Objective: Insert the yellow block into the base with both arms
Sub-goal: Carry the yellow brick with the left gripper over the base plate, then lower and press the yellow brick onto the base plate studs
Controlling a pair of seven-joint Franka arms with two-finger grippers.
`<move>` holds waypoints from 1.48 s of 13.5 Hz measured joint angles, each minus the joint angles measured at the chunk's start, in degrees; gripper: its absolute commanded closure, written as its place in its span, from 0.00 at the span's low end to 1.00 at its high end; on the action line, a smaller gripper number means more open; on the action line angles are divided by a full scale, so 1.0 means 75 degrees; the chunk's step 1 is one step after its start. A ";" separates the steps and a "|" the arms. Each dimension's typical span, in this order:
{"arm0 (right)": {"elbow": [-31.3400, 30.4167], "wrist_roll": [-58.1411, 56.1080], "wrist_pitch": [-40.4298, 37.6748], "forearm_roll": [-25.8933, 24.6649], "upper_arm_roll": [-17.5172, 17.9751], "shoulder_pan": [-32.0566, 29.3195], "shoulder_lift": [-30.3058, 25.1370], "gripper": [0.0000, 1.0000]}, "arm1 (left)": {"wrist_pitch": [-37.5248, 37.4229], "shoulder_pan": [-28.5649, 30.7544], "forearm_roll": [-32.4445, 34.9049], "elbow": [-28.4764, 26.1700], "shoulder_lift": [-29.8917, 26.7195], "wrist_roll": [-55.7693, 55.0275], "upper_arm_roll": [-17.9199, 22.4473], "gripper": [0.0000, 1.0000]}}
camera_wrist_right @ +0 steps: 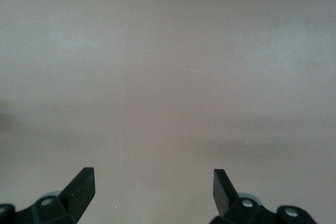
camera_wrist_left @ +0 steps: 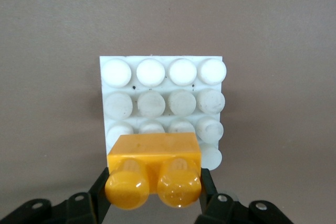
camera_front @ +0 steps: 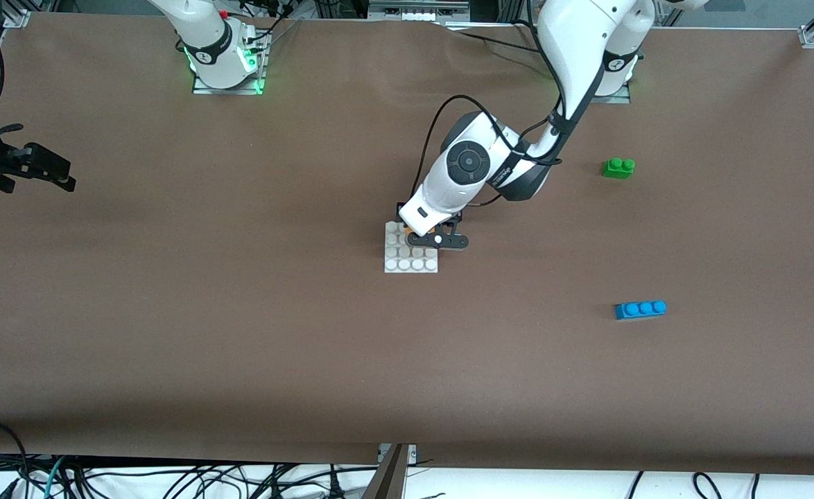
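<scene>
**Yellow block held over the base, at frame centre of the front view.**
The left gripper (camera_wrist_left: 153, 195) grasps the yellow block (camera_wrist_left: 154, 169) over the edge row of the base (camera_wrist_left: 107, 64), long axis parallel to that row; the right gripper (camera_wrist_right: 154, 190), released, waits at the frame's left edge.

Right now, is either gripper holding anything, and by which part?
The left gripper holds the yellow block by its two short ends, over the base. The right gripper is open over bare table and holds nothing.

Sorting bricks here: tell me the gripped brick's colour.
Yellow-orange brick; clearest in the left wrist view.
</scene>
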 measured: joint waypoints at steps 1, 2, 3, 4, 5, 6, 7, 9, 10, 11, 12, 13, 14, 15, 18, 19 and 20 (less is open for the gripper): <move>0.0000 0.0000 0.0000 0.0000 0.0000 0.0000 0.0000 0.00 | -0.0038 -0.0095 0.0061 0.0101 0.0081 -0.0005 0.0035 1.00; 0.0000 0.0000 0.0000 0.0000 0.0000 0.0000 0.0001 0.00 | -0.0051 -0.0172 0.0078 0.0166 0.0145 -0.0011 0.0049 1.00; 0.0000 0.0000 0.0000 0.0000 0.0000 0.0000 0.0001 0.00 | -0.0056 -0.0221 0.0083 0.0203 0.0186 -0.0016 0.0052 1.00; 0.0000 0.0000 0.0000 0.0000 0.0000 0.0000 0.0001 0.00 | -0.0066 -0.0251 0.0084 0.0224 0.0218 -0.0018 0.0063 1.00; 0.0000 0.0000 0.0000 0.0000 0.0000 0.0000 0.0001 0.00 | -0.0084 -0.0261 0.0085 0.0236 0.0247 -0.0018 0.0079 1.00; 0.0000 0.0000 0.0000 0.0000 0.0000 0.0000 0.0001 0.00 | -0.0093 -0.0261 0.0086 0.0239 0.0275 -0.0018 0.0094 1.00; 0.0000 -0.0001 0.0000 0.0000 0.0000 0.0000 0.0001 0.00 | -0.0093 -0.0262 0.0086 0.0244 0.0297 -0.0018 0.0112 1.00; 0.0000 -0.0001 0.0000 0.0000 0.0000 0.0000 0.0001 0.00 | -0.0093 -0.0261 0.0086 0.0342 0.0375 -0.0018 0.0146 1.00; 0.0000 -0.0001 0.0000 0.0000 0.0000 0.0000 0.0001 0.00 | -0.0095 -0.0261 0.0086 0.0407 0.0431 -0.0018 0.0155 1.00; 0.0000 -0.0001 0.0000 0.0000 0.0000 0.0000 0.0001 0.00 | -0.0096 -0.0262 0.0086 0.0460 0.0491 -0.0018 0.0160 1.00; 0.0000 -0.0001 0.0000 0.0000 0.0000 0.0000 0.0001 0.00 | -0.0096 -0.0262 0.0086 0.0509 0.0544 -0.0018 0.0165 1.00; 0.0000 -0.0002 0.0000 0.0000 0.0000 0.0000 0.0001 0.00 | -0.0096 -0.0262 0.0086 0.0546 0.0586 -0.0018 0.0169 1.00; 0.0000 -0.0003 0.0000 0.0000 0.0000 0.0000 0.0001 0.00 | -0.0096 -0.0262 0.0086 0.0574 0.0621 -0.0018 0.0169 1.00; 0.0000 -0.0003 0.0000 0.0000 0.0000 0.0000 0.0001 0.00 | -0.0096 -0.0264 0.0086 0.0591 0.0652 -0.0018 0.0169 0.98; 0.0000 -0.0005 0.0000 0.0000 0.0004 0.0000 0.0002 0.00 | -0.0095 -0.0272 0.0086 0.0609 0.0687 -0.0074 0.0173 0.72; 0.0000 -0.0005 0.0000 0.0000 0.0008 0.0000 0.0002 0.00 | -0.0095 -0.0274 0.0086 0.0619 0.0697 -0.0166 0.0173 0.59; 0.0000 -0.0006 0.0000 0.0000 0.0013 0.0000 0.0002 0.00 | -0.0095 -0.0275 0.0086 0.0631 0.0711 -0.0221 0.0173 0.45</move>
